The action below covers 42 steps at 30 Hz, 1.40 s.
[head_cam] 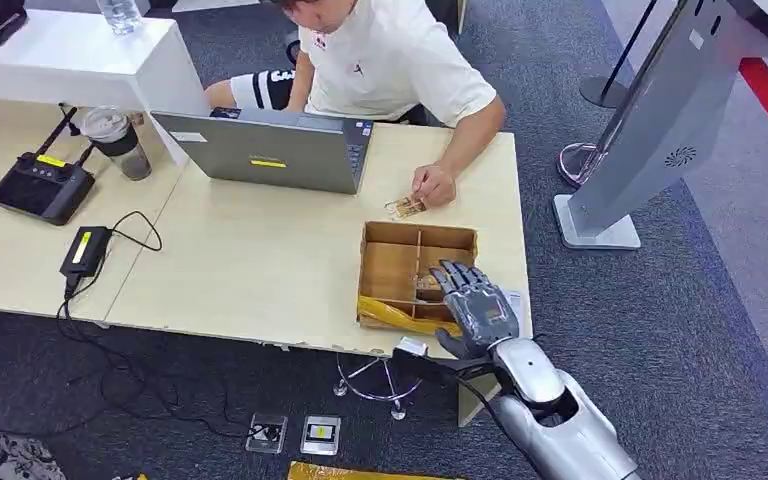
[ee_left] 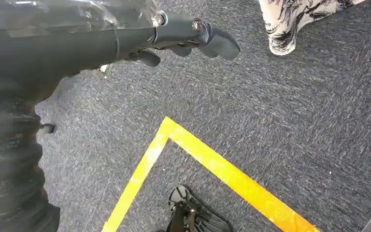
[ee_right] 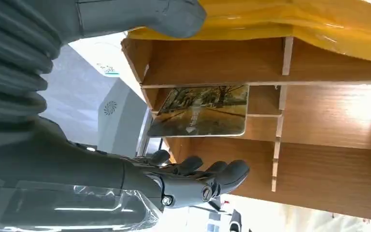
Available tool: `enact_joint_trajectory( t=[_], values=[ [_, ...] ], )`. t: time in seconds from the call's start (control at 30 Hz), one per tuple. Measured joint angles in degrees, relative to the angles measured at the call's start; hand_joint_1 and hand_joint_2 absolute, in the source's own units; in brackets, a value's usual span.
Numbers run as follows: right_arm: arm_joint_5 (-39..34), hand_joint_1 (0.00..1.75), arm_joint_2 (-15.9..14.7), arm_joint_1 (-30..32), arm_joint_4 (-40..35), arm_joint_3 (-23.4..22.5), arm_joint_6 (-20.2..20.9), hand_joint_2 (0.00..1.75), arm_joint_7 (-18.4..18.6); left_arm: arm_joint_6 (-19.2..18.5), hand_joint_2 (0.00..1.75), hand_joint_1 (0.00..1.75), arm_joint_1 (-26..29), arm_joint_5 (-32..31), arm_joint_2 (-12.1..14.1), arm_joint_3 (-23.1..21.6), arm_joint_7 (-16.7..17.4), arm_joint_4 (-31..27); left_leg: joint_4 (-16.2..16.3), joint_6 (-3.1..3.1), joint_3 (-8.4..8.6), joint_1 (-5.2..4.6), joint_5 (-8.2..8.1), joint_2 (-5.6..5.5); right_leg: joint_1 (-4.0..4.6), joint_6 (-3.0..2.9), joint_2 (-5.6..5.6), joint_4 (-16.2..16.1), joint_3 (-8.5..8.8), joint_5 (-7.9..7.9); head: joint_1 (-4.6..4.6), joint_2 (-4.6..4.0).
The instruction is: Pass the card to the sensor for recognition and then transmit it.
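From the head view, the right hand [head_cam: 475, 305] hovers over the near right part of a wooden box [head_cam: 392, 268] on the table [head_cam: 260, 260], fingers spread and holding nothing. The box has dividers and a strip of yellow tape [head_cam: 400, 315] along its near edge. A person [head_cam: 390, 60] sits across the table behind a grey laptop [head_cam: 270, 150], one hand [head_cam: 432, 185] resting on a card [head_cam: 407, 207] that lies flat on the table just beyond the box. Further left sit a cup [head_cam: 115, 140], a black controller [head_cam: 40, 187] with antennas, and a black adapter [head_cam: 85, 250] with its cable trailing off the edge. To the right, on the carpet, stands a grey kiosk [head_cam: 650, 140] on a flat base.

In the left wrist view, the left hand [ee_left: 183, 38] hangs above grey carpet [ee_left: 280, 121], fingers loosely extended with nothing in them. A yellow tape line [ee_left: 212, 164] forms a corner on the floor.

In the right wrist view, the right hand [ee_right: 193, 179] is open, thumb and darker fingers apart, close beside the box [ee_right: 319, 145]. A second card [ee_right: 203, 111], printed with a tree-lined road, leans inside one compartment against a divider; the fingers are near it but not touching. Yellow tape [ee_right: 294, 24] covers the box edge, and the kiosk [ee_right: 116, 121] shows beyond.
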Motion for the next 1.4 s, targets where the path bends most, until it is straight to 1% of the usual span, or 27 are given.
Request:
enact_joint_trajectory(
  t=[0.03,0.13,0.2,0.23,0.27,0.3,0.37,0.47,0.5,0.53,0.67,0.83,0.87,1.03,1.17,1.2,1.23,1.33,1.4],
  values=[
    [-0.1,0.28,0.0,0.0,0.1,0.0,-0.1,1.75,0.0,0.0,1.75,0.00,0.0,0.0,0.0,0.0,0.0,0.0,0.0,0.00,0.00,0.00,0.00,0.00,0.00,0.00,0.00,0.0,0.00,0.00,0.00,0.00],
    [-0.3,0.26,0.0,0.0,0.3,0.0,-0.4,1.75,-0.2,0.0,1.75,0.00,0.0,0.0,0.0,0.0,0.1,0.0,0.0,0.00,0.00,0.00,0.00,0.00,0.00,0.00,0.00,0.0,0.00,0.00,0.00,0.00],
    [-0.5,0.30,0.0,0.0,0.3,0.0,-0.6,1.75,-0.5,0.0,1.75,0.00,0.0,0.0,0.0,0.0,0.1,0.0,0.0,0.00,0.00,0.00,0.00,0.00,0.00,0.00,0.00,0.0,0.00,0.00,0.00,0.00],
    [-0.5,0.35,0.0,0.0,0.3,0.0,-0.6,1.75,-0.5,0.0,1.75,0.00,0.0,0.0,0.0,0.0,0.2,0.0,0.0,0.00,0.00,0.00,0.00,0.00,0.00,0.00,0.00,0.0,0.00,0.00,0.00,0.00],
    [-0.5,0.47,0.1,0.0,0.3,0.0,-0.6,1.75,-0.5,0.1,1.75,0.00,0.0,0.0,0.0,0.0,0.2,0.0,0.0,0.00,0.00,0.00,0.00,0.00,0.00,0.00,0.00,0.0,0.00,0.00,0.00,0.00],
    [-0.5,0.49,0.2,0.0,0.3,0.0,-0.6,1.75,-0.5,0.2,1.75,0.00,0.0,0.0,0.0,0.0,0.3,0.0,0.0,0.00,0.00,0.00,0.00,0.00,0.00,0.00,0.00,0.0,0.00,0.00,0.00,0.00],
    [-0.5,0.44,0.3,0.0,0.3,0.0,-0.6,1.75,-0.5,0.4,1.75,0.00,0.0,0.0,0.0,0.0,0.5,0.0,0.0,0.00,0.00,0.00,0.00,0.00,0.00,0.00,0.00,0.0,0.00,0.00,0.00,0.00],
    [-0.5,0.42,0.5,0.0,0.3,0.0,-0.6,1.75,-0.6,0.6,1.75,0.00,0.0,0.1,0.0,0.0,0.6,0.0,0.0,0.00,0.00,0.00,0.00,0.00,0.00,0.00,0.00,0.0,0.00,0.00,0.00,0.00],
    [-0.5,0.45,0.5,0.0,0.3,0.0,-0.6,1.75,-0.6,0.7,1.75,0.00,0.0,0.2,0.0,0.0,0.7,0.0,0.0,0.00,0.00,0.00,0.00,0.00,0.00,0.00,0.00,0.0,0.00,0.00,0.00,0.00],
    [-0.5,0.42,0.7,0.0,0.3,0.0,-0.6,1.75,-0.6,0.7,1.75,0.00,0.0,0.2,0.0,0.0,0.7,0.0,0.0,0.00,0.00,0.00,0.00,0.00,0.00,0.00,0.00,0.0,0.00,0.00,0.00,0.00],
    [-0.5,0.45,0.8,0.0,0.3,0.0,-0.6,1.75,-0.7,1.0,1.75,0.00,0.0,0.2,0.0,0.0,0.8,0.0,0.0,0.00,0.00,0.00,0.00,0.00,0.00,0.00,0.00,0.0,0.00,0.00,0.00,0.00],
    [-0.5,0.45,1.2,-0.1,0.3,0.1,-0.6,1.75,-1.0,1.2,1.75,0.00,0.0,0.5,0.0,0.0,1.3,0.0,0.0,0.00,0.00,0.00,0.00,0.00,0.00,0.00,0.00,0.0,0.00,0.00,0.00,0.00],
    [-0.5,0.49,1.3,-0.2,0.4,0.1,-0.6,1.75,-1.0,1.2,1.75,0.00,0.0,0.5,0.0,0.0,1.3,0.0,0.0,0.00,0.00,0.00,0.00,0.00,0.00,0.00,0.00,0.0,0.00,0.00,0.00,0.00],
    [-0.7,0.56,1.4,-0.3,0.5,0.1,-0.6,1.75,-1.2,1.3,1.75,0.00,0.0,0.6,0.0,0.0,1.5,0.0,0.0,0.00,0.00,0.00,0.00,0.00,0.00,0.00,0.00,0.0,0.00,0.00,0.00,0.00],
    [-0.8,0.86,1.6,-0.3,0.5,0.2,-0.6,1.75,-1.2,1.6,1.75,0.00,0.0,0.6,-0.1,0.0,1.6,0.0,0.0,0.00,0.00,0.00,0.00,0.00,0.00,0.00,0.00,0.0,0.00,0.00,0.00,0.00],
    [-0.9,0.82,1.6,-0.3,0.5,0.2,-0.6,1.75,-1.2,1.6,1.75,0.00,0.0,0.6,-0.1,0.0,1.7,0.0,0.0,0.00,0.00,0.00,0.00,0.00,0.00,0.00,0.00,0.0,0.00,0.00,0.00,0.00],
    [-0.9,0.87,1.7,-0.3,0.5,0.3,-0.6,1.75,-1.2,1.6,1.75,0.00,0.0,0.6,-0.1,0.0,1.7,0.0,0.0,0.00,0.00,0.00,0.00,0.00,0.00,0.00,0.00,0.0,0.00,0.00,0.00,0.00],
    [-0.9,0.96,1.7,-0.3,0.5,0.4,-0.6,1.75,-1.2,1.7,1.75,0.00,0.0,0.6,-0.1,0.0,1.7,0.0,0.0,0.00,0.00,0.00,0.00,0.00,0.00,0.00,0.00,0.0,0.00,0.00,0.00,0.00],
    [-0.9,1.12,1.7,-0.3,0.5,0.5,-0.5,1.75,-1.2,1.7,1.75,0.00,0.0,0.6,-0.1,0.0,1.7,0.0,0.0,0.00,0.00,0.00,0.00,0.00,0.00,0.00,0.00,0.0,0.00,0.00,0.00,0.00]
  ],
)
